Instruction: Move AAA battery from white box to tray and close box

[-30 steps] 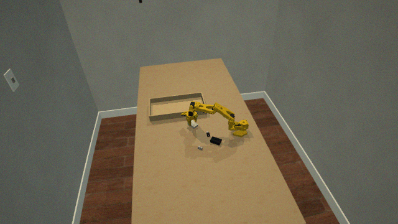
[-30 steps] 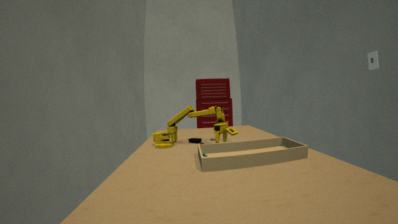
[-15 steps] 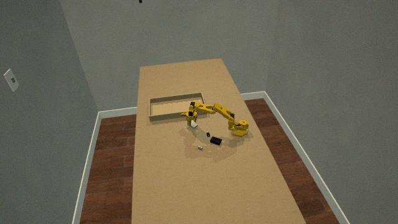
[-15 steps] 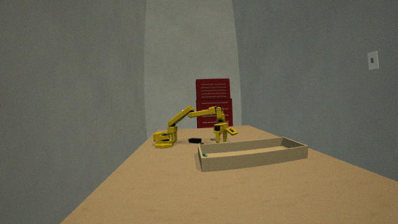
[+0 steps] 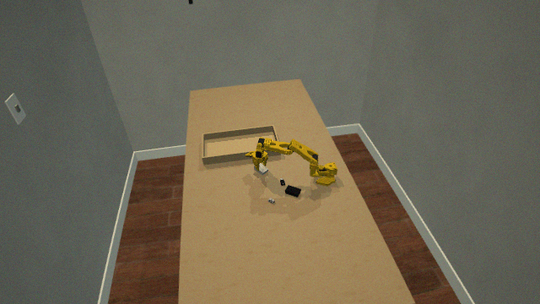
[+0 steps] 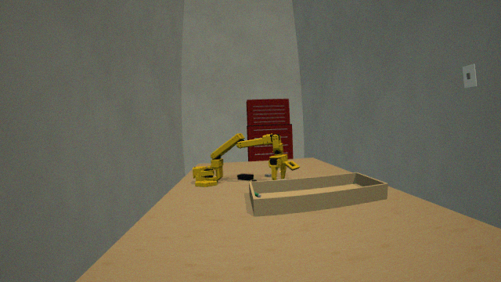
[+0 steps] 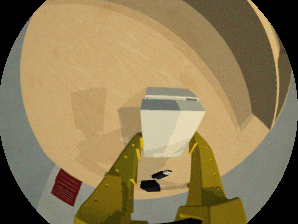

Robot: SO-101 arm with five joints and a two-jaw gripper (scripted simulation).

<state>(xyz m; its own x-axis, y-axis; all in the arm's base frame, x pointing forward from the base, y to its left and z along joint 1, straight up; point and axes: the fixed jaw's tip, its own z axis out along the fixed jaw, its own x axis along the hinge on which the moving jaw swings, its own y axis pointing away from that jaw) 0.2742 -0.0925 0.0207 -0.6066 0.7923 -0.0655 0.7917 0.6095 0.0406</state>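
My gripper (image 5: 261, 164) is shut on the white box (image 5: 263, 169), which rests on or just above the table beside the tray's near right corner. In the wrist view the white box (image 7: 169, 124) sits between my two yellow fingers. I cannot tell whether its lid is on it. The tray (image 5: 240, 144) is a shallow tan box. In the exterior view a small greenish thing (image 6: 257, 194), possibly the AAA battery, lies in the tray's (image 6: 318, 192) near left corner.
A black box (image 5: 293, 191) lies on the table near the arm's base (image 5: 326, 174). A small dark thing (image 5: 282, 181) and a small grey thing (image 5: 272, 201) lie close to it. A red cabinet (image 6: 268, 129) stands behind the table.
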